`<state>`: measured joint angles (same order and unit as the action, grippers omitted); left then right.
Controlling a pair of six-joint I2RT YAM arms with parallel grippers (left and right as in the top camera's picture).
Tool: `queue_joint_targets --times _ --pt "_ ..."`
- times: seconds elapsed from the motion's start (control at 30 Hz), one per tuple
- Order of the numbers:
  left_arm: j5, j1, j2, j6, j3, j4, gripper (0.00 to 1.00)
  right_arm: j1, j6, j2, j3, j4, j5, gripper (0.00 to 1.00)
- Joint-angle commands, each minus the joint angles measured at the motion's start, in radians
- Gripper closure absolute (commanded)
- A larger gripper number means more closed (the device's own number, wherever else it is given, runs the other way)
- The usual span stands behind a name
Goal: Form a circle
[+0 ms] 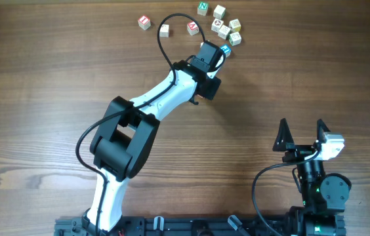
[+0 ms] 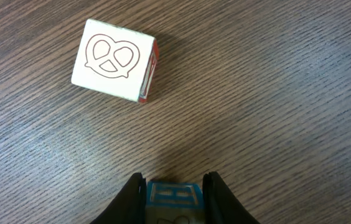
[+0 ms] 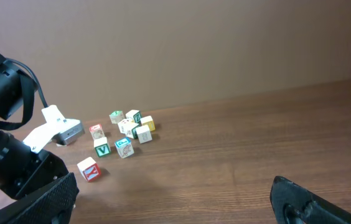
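Circle (image 1: 227, 29) is so far only a tight huddle of lettered cubes just beyond the tips of the left claw (image 2: 173, 186), which is clamped on a teal-framed cube (image 2: 174, 195). Pinched only at the fingertips (image 2: 133, 194), that cube could twist or slip, and a push forward may knock the pretzel-faced cube (image 2: 114, 60) ahead and to the claw's left, scattering the huddle. Right claw (image 1: 301, 134) rests well behind, jaws apart and empty, while a black cable (image 1: 161, 40) loops over the desk (image 1: 54, 78) close to a red-lettered cube (image 1: 193, 27).
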<state>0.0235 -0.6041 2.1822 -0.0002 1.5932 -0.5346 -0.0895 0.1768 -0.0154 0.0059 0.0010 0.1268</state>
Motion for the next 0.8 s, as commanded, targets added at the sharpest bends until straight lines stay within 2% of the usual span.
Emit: queue_joint_targets --times 0.0,0.2,0.77 --pt "-0.014 0.000 0.013 0.050 -0.010 -0.029 0.80 0.000 -0.019 0.008 -0.001 0.006 -0.008 0.00" --pt "0.005 0.000 0.013 0.102 -0.009 -0.058 0.80 0.000 -0.019 0.008 -0.001 0.006 -0.008 0.00" --pt "0.091 0.000 0.013 0.105 -0.009 -0.067 0.81 0.000 -0.019 0.008 -0.001 0.006 -0.008 0.00"
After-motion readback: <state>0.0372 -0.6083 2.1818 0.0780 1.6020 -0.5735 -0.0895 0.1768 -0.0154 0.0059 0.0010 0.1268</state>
